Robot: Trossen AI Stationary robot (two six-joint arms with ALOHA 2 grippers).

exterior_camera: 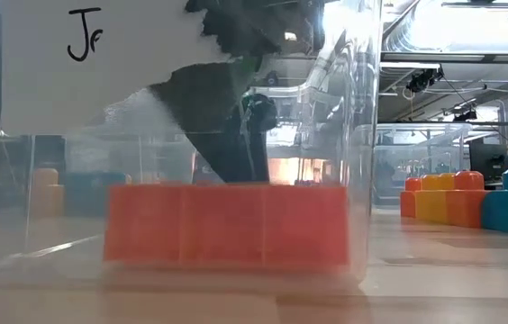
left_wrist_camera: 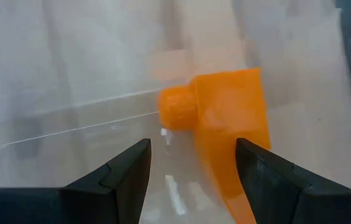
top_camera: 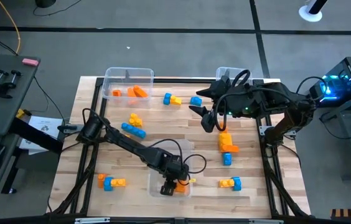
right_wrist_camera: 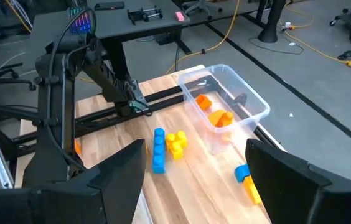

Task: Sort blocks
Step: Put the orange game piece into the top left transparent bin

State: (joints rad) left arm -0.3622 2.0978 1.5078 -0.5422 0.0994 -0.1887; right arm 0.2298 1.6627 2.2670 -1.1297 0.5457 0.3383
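My left gripper (top_camera: pixel 174 186) is down inside the clear bin (top_camera: pixel 153 185) at the near edge of the table, centre. Fingers (left_wrist_camera: pixel 122 171) are spread with empty space between them, nothing gripped. An orange block (left_wrist_camera: pixel 225 124) lies on the bin floor just ahead of the tips, nearer one finger than the other; can't tell if that finger touches it. From table height the same orange block (exterior_camera: pixel 227 225) shows flat on the bin bottom with my gripper (exterior_camera: pixel 231 135) right above it; a white label (exterior_camera: pixel 92 54) is stuck on the bin wall. My right gripper (top_camera: pixel 208 107) hangs over the far-right part of the table, jaws wide apart, holding nothing, just beside a second clear bin (top_camera: pixel 228 74) at the far edge. A third bin (top_camera: pixel 129 78) at far left holds a few orange blocks (top_camera: pixel 135 92). The remaining blocks are loose on the wood: a blue-yellow cluster (top_camera: pixel 172 99) and a blue one (top_camera: pixel 195 100) near the far edge, a yellow and blue group (top_camera: pixel 134 124) left of centre, an orange, yellow and blue stack (top_camera: pixel 226 144) right of centre, an orange-blue-yellow cluster (top_camera: pixel 110 182) near left, a yellow-blue pair (top_camera: pixel 230 183) near right. From my right wrist camera I see the far-left bin (right_wrist_camera: pixel 225 99) with its orange pieces and the blue and yellow group (right_wrist_camera: pixel 166 146) beside it.
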